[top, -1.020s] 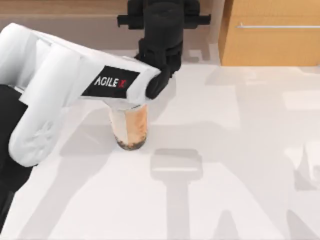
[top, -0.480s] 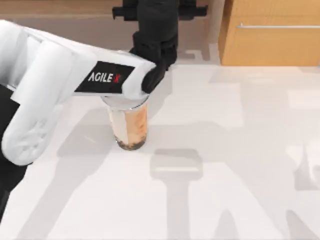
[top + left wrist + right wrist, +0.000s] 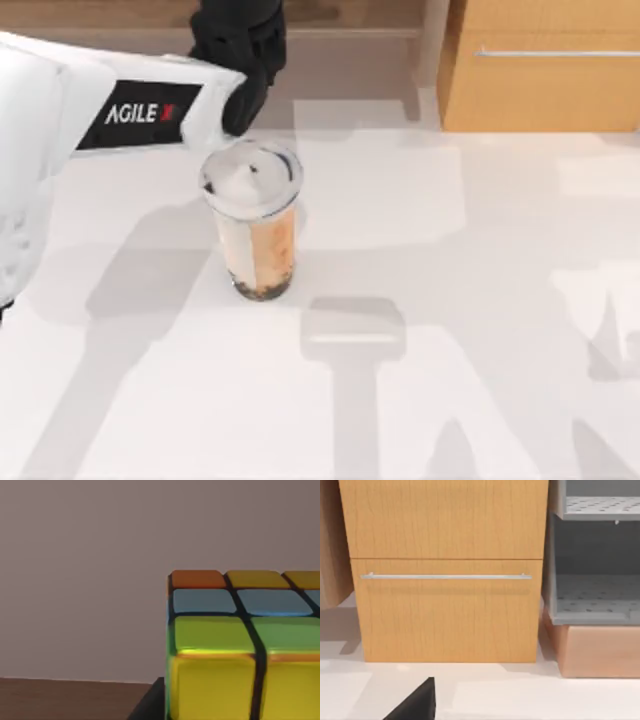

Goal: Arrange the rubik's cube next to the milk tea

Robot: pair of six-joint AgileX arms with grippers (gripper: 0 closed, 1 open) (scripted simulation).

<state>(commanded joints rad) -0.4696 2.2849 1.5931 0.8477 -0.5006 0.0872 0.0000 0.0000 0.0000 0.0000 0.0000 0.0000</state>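
standing upright, milk tea (image 3: 256, 232) (dark pearls at bottom), lidded.

The milk tea (image 3: 256, 225) stands upright on the table (image 3: 480, 300), left of the middle in the top view: a tall clear cup of beige-orange drink with dark pearls settled at its base and a round white-clear lid on top. The rubik's cube (image 3: 245, 645) shows close up in the left wrist view, with orange-and-yellow, blue and green rows on one face and yellow stickers on another, divided by a black grid.
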